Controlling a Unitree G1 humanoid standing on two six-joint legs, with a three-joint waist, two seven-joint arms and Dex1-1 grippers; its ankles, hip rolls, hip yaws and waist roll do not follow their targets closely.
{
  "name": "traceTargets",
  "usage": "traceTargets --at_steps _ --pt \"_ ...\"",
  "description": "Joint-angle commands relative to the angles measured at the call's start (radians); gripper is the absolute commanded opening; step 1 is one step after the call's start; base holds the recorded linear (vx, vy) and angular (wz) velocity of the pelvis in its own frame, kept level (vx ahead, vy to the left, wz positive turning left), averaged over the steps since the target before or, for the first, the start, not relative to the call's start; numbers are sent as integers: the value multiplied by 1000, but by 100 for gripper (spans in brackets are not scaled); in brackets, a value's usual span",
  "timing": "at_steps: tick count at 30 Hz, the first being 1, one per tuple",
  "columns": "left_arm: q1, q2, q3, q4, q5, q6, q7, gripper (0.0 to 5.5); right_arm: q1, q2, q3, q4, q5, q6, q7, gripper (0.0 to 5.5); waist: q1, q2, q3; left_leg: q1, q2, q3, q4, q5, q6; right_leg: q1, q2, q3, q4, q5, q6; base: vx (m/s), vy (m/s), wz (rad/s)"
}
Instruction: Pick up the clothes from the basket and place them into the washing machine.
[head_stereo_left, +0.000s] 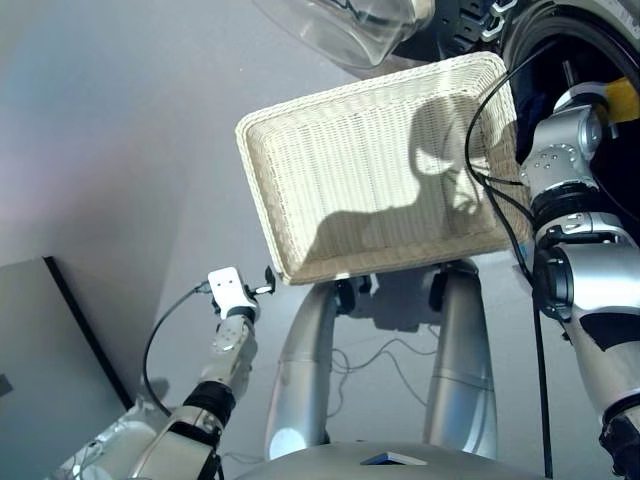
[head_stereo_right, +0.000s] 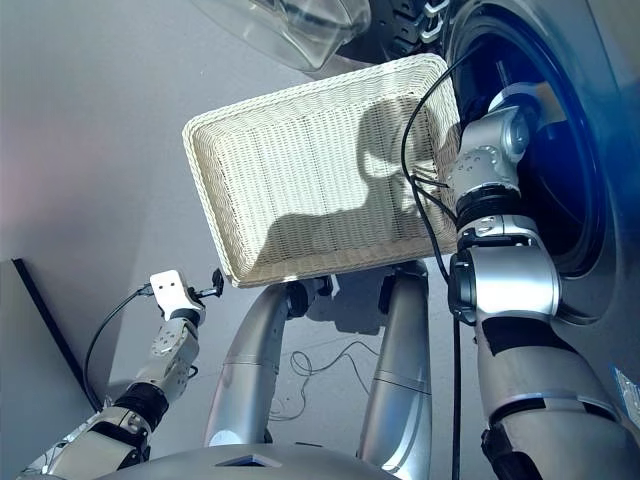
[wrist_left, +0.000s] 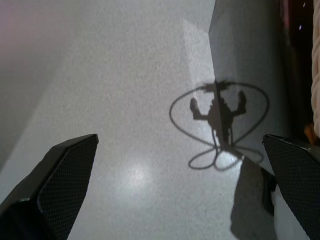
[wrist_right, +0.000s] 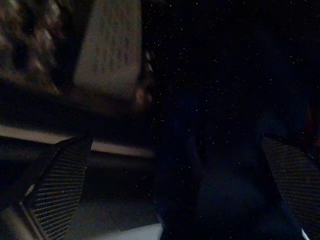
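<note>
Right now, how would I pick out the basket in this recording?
Find the washing machine's round drum mouth at the upper right. Just left of it lies the basket: a shallow, rectangular, cream woven tray, empty, unlike the clear glass door above it.

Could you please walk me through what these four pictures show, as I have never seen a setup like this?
You are looking at a two-armed humanoid robot standing at a dark grey front-loading washing machine. The two larger pictures come from a stereo camera on its head, looking down over its arms. The cream woven rectangular basket in front of it holds no clothes that I can see. The machine's clear glass door hangs open above the basket.

The other two pictures come from cameras on the wrists. The left gripper hangs over the grey floor, its two black fingers spread and holding nothing. The right gripper reaches into the dark drum mouth, its fingers also apart; what lies before it is too dark to make out.
</note>
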Motion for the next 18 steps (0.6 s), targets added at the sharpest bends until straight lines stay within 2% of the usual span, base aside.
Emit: traceTargets --at_steps 1,4,12,17,18 --pt "18 41 44 38 -12 -18 24 550 46 40 -18 -94 36 -97 5 550 17 7 -20 13 22 -82 -140 73 -52 47 19 -40 30 -114 -27 0 0 0" --pt "16 37 44 46 -7 -18 37 550 66 82 -43 -105 44 -127 -22 550 18 15 -21 18 23 -81 -147 73 -50 48 19 -34 27 -113 -25 0 0 0" --pt "22 38 46 33 -5 -27 46 550 89 107 -46 -93 -15 -102 -73 550 20 33 -1 19 24 -70 -134 63 -42 43 21 -23 37 -116 -25 0 0 0" --pt "30 41 43 17 0 -35 54 550 83 89 -62 -85 -72 -104 -144 550 21 48 11 17 23 -66 -132 63 -40 35 19 -20 44 -121 -24 0 0 0" --pt "28 43 42 18 3 -35 57 550 81 84 -62 -79 -79 -101 -154 132 20 49 12 17 23 -66 -131 61 -40 34 18 -19 44 -121 -24 0 0 0"
